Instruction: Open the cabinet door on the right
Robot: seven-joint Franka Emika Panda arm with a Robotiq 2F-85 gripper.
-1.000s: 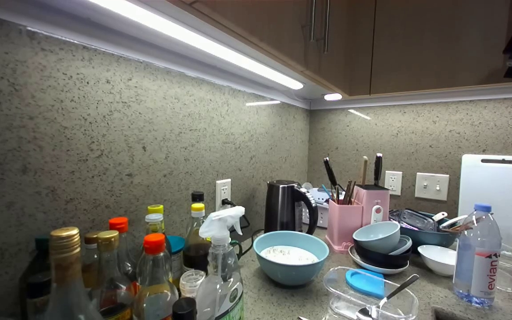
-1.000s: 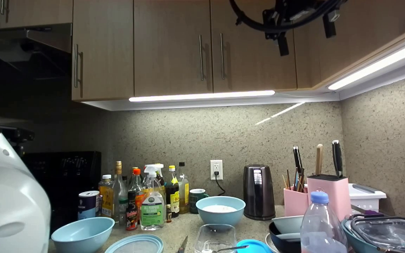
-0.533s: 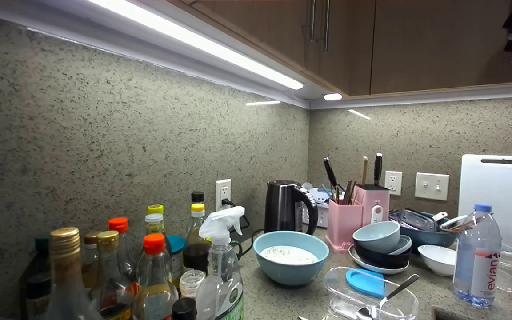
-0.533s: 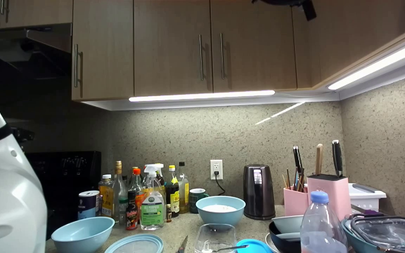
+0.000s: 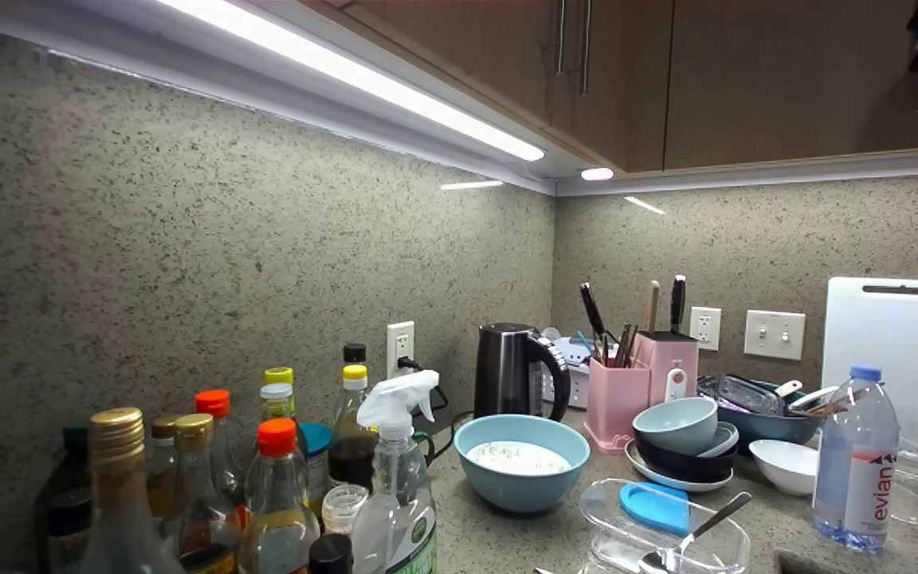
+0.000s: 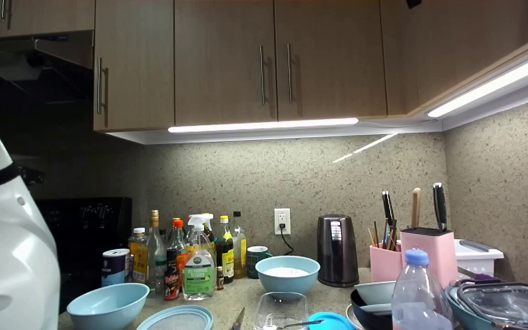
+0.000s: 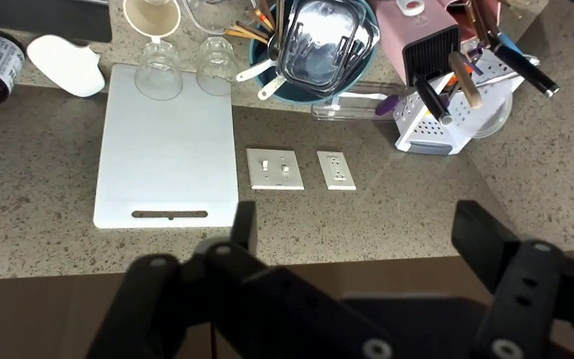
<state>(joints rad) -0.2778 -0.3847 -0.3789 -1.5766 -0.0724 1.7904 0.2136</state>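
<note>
Cabinet door (image 5: 786,88) is closed in an exterior view, the pincer (image 7: 358,227) partly visible before its right side. Wrist view: 2 fingers (image 7: 481,239) stand wide apart, pincer released.

In an exterior view, cabinet door (image 5: 786,88): wide, flat, brown wood-grain, upright, closed; behind gripper (image 7: 357,222), mostly picture-left of it.
</note>
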